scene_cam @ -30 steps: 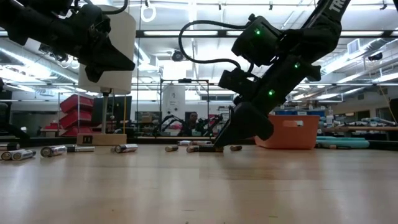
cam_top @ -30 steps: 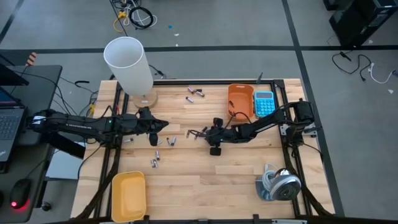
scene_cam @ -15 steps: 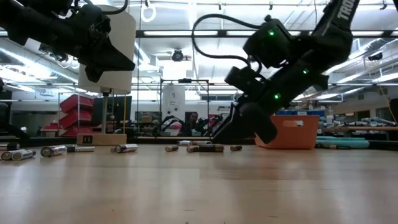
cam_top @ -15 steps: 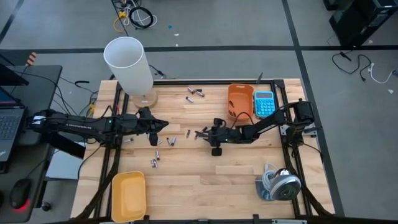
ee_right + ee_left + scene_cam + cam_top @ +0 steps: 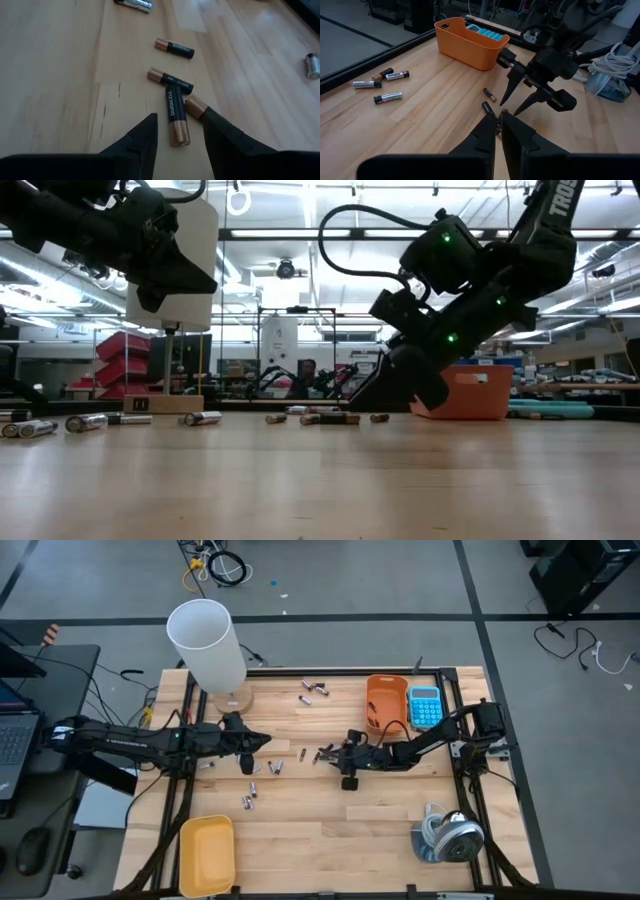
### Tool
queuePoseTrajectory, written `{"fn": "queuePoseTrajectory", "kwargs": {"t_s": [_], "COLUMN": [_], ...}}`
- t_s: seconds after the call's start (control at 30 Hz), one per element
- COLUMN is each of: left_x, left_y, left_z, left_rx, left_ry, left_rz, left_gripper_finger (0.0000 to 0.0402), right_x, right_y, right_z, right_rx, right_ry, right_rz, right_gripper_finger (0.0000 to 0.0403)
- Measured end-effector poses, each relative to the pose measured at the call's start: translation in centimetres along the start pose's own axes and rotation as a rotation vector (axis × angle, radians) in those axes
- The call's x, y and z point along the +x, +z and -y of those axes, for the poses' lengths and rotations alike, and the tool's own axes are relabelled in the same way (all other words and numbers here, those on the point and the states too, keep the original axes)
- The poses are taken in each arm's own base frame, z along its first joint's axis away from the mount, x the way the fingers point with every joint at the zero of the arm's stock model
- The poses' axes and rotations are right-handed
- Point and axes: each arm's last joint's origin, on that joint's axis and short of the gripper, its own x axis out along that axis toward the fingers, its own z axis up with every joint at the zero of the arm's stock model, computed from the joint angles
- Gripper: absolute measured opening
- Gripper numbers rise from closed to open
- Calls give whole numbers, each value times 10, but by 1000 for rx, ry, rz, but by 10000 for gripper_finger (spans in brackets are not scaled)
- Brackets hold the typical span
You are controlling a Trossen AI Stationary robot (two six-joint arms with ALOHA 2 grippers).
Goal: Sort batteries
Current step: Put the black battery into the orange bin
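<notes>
Small batteries lie scattered on the wooden table [image 5: 330,810]: a cluster at the far side [image 5: 313,690], some near the middle [image 5: 275,767], more nearer the front [image 5: 250,798]. My right gripper [image 5: 322,753] is open and slants down low over the table. Its fingers stand on either side of a black-and-copper battery [image 5: 176,120] that lies flat. One finger [image 5: 220,130] hides most of a second battery [image 5: 196,106]. Two more batteries [image 5: 170,79] lie just ahead. My left gripper [image 5: 252,746] hovers shut above the table's left half, with nothing between its fingers [image 5: 490,127].
An orange bin [image 5: 385,700] and a blue calculator [image 5: 425,705] sit at the far right. A yellow tray [image 5: 207,852] lies at the near left. A tall white cylinder [image 5: 207,640] stands on a wooden base at the far left. A grey coiled device [image 5: 448,835] sits near right.
My right gripper has tipped flatter. Its wrist has drawn back a little toward the table's right edge, while its open fingertips stay low by the same batteries. The batteries have not moved.
</notes>
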Motion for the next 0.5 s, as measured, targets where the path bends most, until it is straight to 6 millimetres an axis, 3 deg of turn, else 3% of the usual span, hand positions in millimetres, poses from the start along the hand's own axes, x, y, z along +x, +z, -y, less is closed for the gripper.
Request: {"fn": "queuePoseTrajectory", "kwargs": {"t_s": [0.5], "left_x": [0], "left_y": [0], "left_z": [0], "left_rx": [-2], "left_ry": [0], "left_rz": [0], "left_gripper_finger": [30], "right_x": [7], "right_y": [-9], "right_z": [-2], "right_rx": [101], "right_ry": [7], "right_rz": [-51], "right_gripper_finger": [145]}}
